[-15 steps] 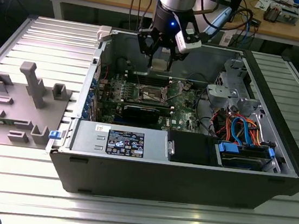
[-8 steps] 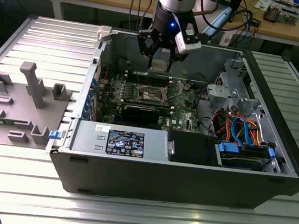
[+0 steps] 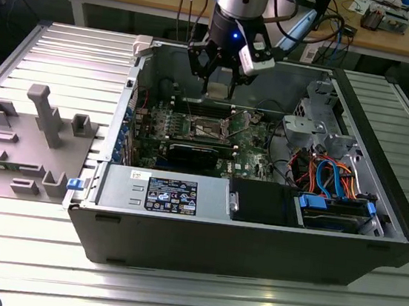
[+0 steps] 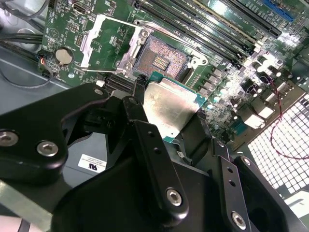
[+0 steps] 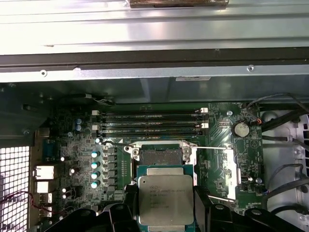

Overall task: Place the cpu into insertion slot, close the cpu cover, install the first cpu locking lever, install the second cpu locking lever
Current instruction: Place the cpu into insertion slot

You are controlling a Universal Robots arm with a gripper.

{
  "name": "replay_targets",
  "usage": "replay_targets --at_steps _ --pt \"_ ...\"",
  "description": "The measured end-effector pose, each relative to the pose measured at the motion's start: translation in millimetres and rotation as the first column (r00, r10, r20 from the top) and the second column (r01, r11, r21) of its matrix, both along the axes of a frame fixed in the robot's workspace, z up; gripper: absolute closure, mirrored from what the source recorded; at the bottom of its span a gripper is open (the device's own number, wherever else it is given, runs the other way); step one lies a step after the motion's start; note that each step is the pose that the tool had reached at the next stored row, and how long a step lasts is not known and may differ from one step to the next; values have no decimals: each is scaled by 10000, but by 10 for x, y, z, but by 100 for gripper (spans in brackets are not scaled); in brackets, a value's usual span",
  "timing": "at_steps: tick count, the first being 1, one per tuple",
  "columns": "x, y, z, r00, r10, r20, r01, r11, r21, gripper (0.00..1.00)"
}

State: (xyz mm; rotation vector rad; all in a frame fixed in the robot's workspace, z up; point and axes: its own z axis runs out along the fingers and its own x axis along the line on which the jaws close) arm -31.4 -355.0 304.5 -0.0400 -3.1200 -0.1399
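cpu (image 4: 169, 108) is clamped in the tool (image 5: 165, 203), which grips it on two opposite edges. Silver lid faces up and looks level enough. It hangs over the motherboard (image 5: 72, 140), just beside the insertion slot (image 4: 164, 58) and clear of it, not seated.

Slot is fully exposed. The cpu cover (image 4: 104, 41) is swung back flat on the coin cell (image 4: 63, 56) side, and a wire locking lever (image 4: 164, 35) runs along the slot's rim (looks released; I can't tell for the second one). Memory slots (image 5: 149, 123) run along the slot's other side.

Exterior view: the arm is over the far middle of the open computer case (image 3: 254, 234), which sits on a slatted worktop (image 3: 195, 294). A grey fixture block (image 3: 34, 139) is on the exterior view's left, well apart.

My take on doing the placement well:
- square the chip's edges to the slot rim
- match the corner and notch orientation
- come straight down with no sideways slide over the contacts
- keep it flat and let it drop in with no push
- keep clear of the lever wire and the open cover
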Motion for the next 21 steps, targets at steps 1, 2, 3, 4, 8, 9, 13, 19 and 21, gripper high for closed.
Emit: replay_targets --at_steps 1,2,3,4,8,9,13,19,21 --pt "0 0 -3 10000 1 0 -1 10000 1 45" --pt "0 0 -6 10000 0 0 0 10000 1 45" --pt "0 0 -9 10000 0 0 0 10000 0 45" --pt "0 0 -14 10000 0 -1 0 10000 -1 45" --pt "0 0 -26 10000 0 0 0 10000 1 45" --pt "0 0 -28 10000 0 0 0 10000 0 45" --pt "0 0 -45 10000 0 0 0 10000 1 45" --pt "0 0 -66 10000 1 0 -1 10000 1 45" --pt "0 0 -74 10000 1 0 -1 10000 1 45"
